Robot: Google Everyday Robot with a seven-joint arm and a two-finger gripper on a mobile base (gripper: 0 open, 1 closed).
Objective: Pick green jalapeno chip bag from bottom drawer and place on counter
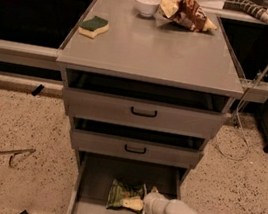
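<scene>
In the open bottom drawer at lower centre, green jalapeno chip bag is laid flat, gripper is placed at its right edge, whether clamped or apart cannot be told, counter seen above

gripper at green bag, bottom drawer

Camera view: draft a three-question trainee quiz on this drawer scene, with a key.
1. True or false: the green jalapeno chip bag lies on the counter.
2. Where is the gripper? A) above the counter B) in the bottom drawer, at the bag C) out of view
3. What stands beside the brown-and-yellow snack bag on the counter?
Key: 1 false, it lies in the bottom drawer; 2 B; 3 the white bowl.
</scene>
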